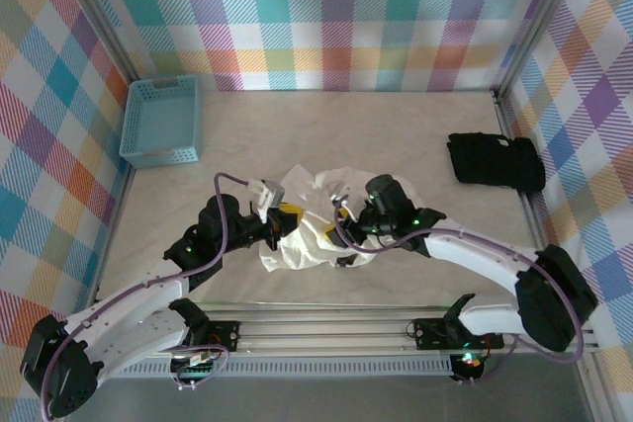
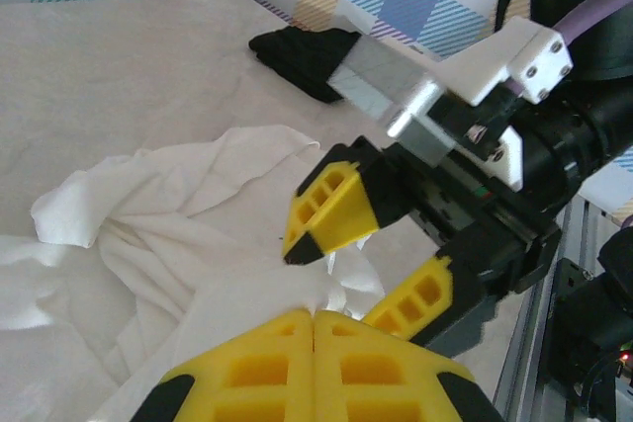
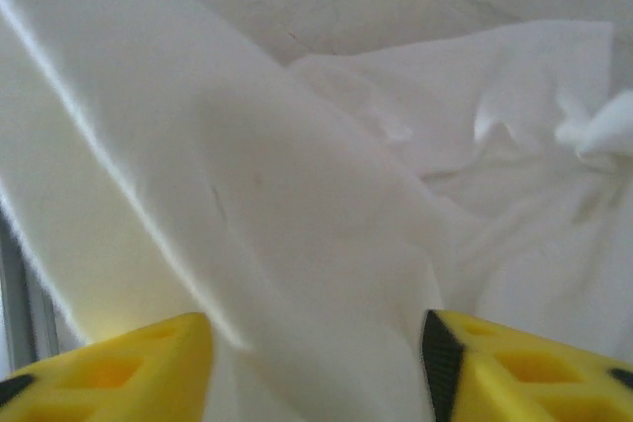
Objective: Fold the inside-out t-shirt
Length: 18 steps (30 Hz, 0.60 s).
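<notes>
Three plaid walls [image 1: 346, 17] enclose the pale table [image 1: 376, 126] and t-shirt [image 1: 307, 185].

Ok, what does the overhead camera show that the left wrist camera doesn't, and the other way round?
The overhead adds the blue basket at the table's far left. The left wrist adds a close look: the left gripper pinched shut on the t-shirt, the right gripper open beside it. Both share the crumpled white t-shirt and the black garment.

A thin, plain white t-shirt [image 1: 302, 244] lies crumpled in a wrinkled heap on the pale bench [image 1: 346, 126], near its front middle.
</notes>
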Tool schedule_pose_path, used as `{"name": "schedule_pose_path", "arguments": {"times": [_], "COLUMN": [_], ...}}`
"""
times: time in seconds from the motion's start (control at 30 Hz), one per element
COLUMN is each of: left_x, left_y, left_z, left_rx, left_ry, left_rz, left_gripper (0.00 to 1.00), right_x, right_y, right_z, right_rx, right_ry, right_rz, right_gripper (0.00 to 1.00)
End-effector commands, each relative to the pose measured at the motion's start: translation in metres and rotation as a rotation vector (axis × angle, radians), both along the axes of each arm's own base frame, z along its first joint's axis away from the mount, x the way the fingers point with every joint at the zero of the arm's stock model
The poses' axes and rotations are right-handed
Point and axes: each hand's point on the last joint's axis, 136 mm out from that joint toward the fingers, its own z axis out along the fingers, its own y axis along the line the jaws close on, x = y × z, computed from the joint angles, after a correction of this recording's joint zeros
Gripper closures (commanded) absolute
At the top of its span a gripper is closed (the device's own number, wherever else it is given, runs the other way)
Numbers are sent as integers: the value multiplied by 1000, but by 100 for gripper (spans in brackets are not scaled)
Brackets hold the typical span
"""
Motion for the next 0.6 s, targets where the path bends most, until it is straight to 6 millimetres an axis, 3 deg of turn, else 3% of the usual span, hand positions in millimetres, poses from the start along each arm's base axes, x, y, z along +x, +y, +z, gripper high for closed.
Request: {"name": "schedule_pose_path", "arguments": {"times": [0.0, 0.1, 0.17, 0.23, 0.37, 0.5, 0.57], "left_x": [4, 24, 44, 59, 69, 70, 60], "left_y": [5, 24, 48, 69, 69, 70, 76], "left_z": [13, 6, -7, -20, -42, -46, -49], "left_rx": [-5, 38, 105, 214, 365, 384, 383], "left_ry": [-37, -18, 17, 63, 155, 209, 238], "left_rz": [25, 186, 371, 513, 534, 554, 558], "left_gripper": [100, 100, 100, 100, 95, 84, 74], "right_x": [10, 1, -13, -27, -39, -27, -21], "right_y": [25, 27, 27, 28, 41, 48, 50], "right_z": [30, 47, 67, 87, 110, 110, 107], "right_rx": [90, 135, 199, 291, 423, 445, 437], "right_ry": [-67, -24, 39, 135, 280, 327, 341], "right_rz": [67, 99, 147, 195, 263, 212, 187], "right_gripper": [64, 92, 99, 100, 100, 100, 100]}}
